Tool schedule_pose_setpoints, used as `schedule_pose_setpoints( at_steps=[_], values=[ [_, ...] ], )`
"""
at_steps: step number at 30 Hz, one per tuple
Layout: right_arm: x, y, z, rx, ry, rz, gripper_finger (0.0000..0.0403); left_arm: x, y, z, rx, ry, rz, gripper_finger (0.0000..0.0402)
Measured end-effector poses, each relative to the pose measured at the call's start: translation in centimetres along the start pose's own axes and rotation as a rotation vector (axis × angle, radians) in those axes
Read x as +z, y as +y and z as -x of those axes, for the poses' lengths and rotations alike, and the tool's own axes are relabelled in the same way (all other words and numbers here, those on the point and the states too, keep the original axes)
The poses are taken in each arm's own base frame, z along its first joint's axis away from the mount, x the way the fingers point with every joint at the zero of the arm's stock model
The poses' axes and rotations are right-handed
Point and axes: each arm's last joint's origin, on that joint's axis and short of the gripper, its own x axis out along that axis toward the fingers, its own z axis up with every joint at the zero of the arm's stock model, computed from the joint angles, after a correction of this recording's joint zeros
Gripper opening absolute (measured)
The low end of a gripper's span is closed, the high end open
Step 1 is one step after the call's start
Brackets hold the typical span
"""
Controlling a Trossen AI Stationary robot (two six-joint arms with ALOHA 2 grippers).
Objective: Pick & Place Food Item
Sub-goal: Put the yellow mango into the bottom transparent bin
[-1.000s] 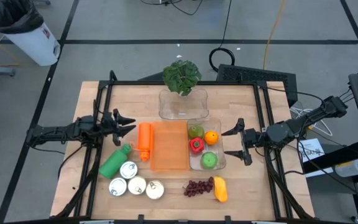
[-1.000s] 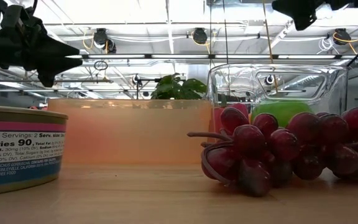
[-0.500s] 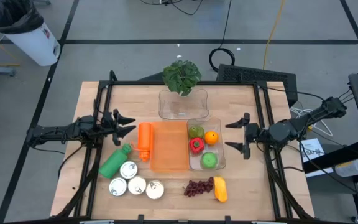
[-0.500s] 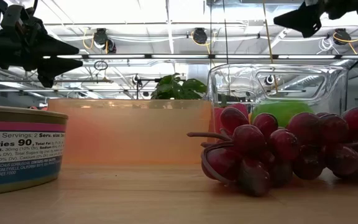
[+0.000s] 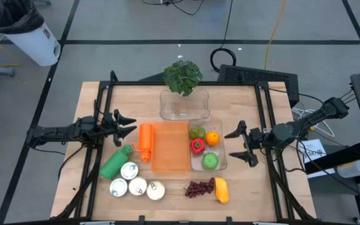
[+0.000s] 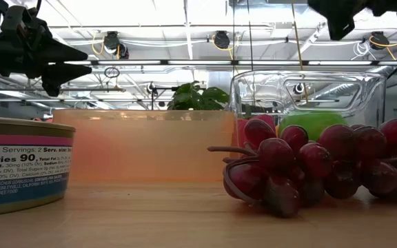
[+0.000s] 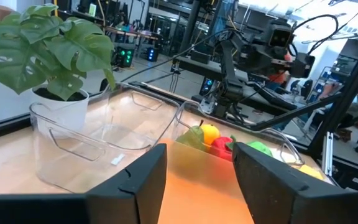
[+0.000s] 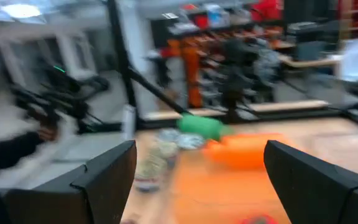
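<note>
The right gripper (image 5: pixel 240 143) hangs at centre right of the overhead frame with its jaws spread wide and nothing in them, just beside the clear fruit tray (image 5: pixel 222 164). The left gripper (image 5: pixel 122 124) sits at centre left, jaws parted and empty too, close to the orange bottle (image 5: pixel 145 142).

Loose food still lies at lower centre: a bunch of red grapes (image 5: pixel 199 187) touching a yellow-orange fruit (image 5: pixel 221 190). I'd judge the grapes light, soft and easily crushed; taking the stem or cupping the cluster's thick middle looks safer than pinching one berry. The yellow fruit looks firmer and smooth, likely slippery, best taken across its narrow waist.

Room is tight. The tray already holds a green apple (image 5: pixel 210 160), a red pepper (image 5: pixel 197 146), an orange (image 5: pixel 212 137) and a pear (image 5: pixel 197 131). The food lies near the worktop's (image 5: pixel 242 190) bottom edge, with four cans (image 5: pixel 137 185) to the left and frame rails along the right.
</note>
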Motion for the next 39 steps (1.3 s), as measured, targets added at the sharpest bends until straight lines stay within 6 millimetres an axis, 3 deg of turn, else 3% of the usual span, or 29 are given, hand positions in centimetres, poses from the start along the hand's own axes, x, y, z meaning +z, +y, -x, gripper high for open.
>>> schedule_pose_setpoints(
  at_steps=[6, 11, 20, 25, 29, 35, 39],
  values=[
    [-0.4, 1.2, -0.8, 0.212, 0.018, -0.106, 0.0334, 0.0, 0.0, 0.0, 0.0, 0.0, -0.007, 0.0182],
    [0.1, 4.5, -3.4, 0.286, 0.101, -0.051, 0.0334, 0.0, 0.0, 0.0, 0.0, 0.0, -0.005, 0.0172],
    [-3.1, 13.5, -9.1, 0.164, 0.581, 0.137, 0.0334, 0.0, 0.0, 0.0, 0.0, 0.0, -0.005, 0.0159],
    [-5.5, 17.0, -10.6, 0.066, 0.885, 0.148, 0.0334, 0.0, 0.0, 0.0, 0.0, 0.0, -0.005, 0.0163],
    [-7.1, 17.5, -10.4, -0.116, 1.067, 0.08, 0.0334, 0.0, 0.0, 0.0, 0.0, 0.001, -0.005, 0.0175],
    [-9.3, 16.8, -11.1, -0.345, 1.105, -0.166, 0.0334, 0.0, 0.0, 0.0, 0.0, 0.001, -0.005, 0.0191],
    [-10.6, 17.1, -11.8, -0.337, 1.104, -0.201, 0.0334, 0.0, 0.0, 0.0, 0.0, 0.001, -0.005, 0.0202]
  ],
)
